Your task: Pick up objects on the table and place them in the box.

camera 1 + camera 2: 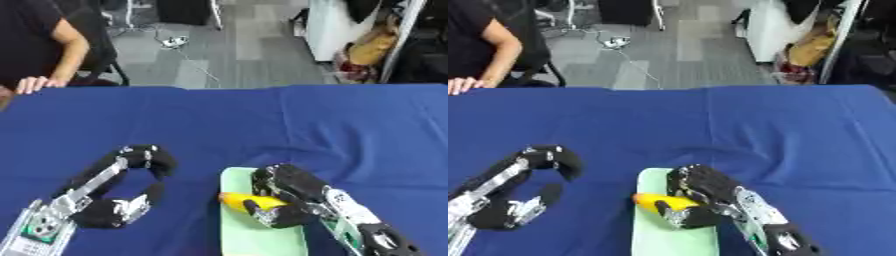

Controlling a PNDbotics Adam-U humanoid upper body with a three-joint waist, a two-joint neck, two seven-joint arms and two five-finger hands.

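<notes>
- Fingers of the right hand [284,192] curl around a yellow object [249,201], thumb below and fingers above, clamping it at lower centre of the frame.
- That yellow object, rounded and somewhat banana-shaped, sticks out to the left of the grip and sits over a pale green tray [262,240]; whether it touches the tray surface cannot be told.
- Pale green and shallow, the tray lies on the blue tablecloth [350,130] and runs off the bottom edge of the frame. It seems to serve as the box named in the task, though its walls are hard to make out.
- Holding the object right over the tray suggests the hand is about to set it down inside, so the task looks close to done for this item.
- At lower left of the frame, the left hand [122,207] hangs from a bent arm, fingers curled in a relaxed hook and gripping nothing; it appears idle, kept clear of the tray.
- No other loose items show on the cloth in either view.
- At the upper left corner, a person's hand [35,83] rests on the far table edge, well apart from the tray and not touching anything in play.
</notes>
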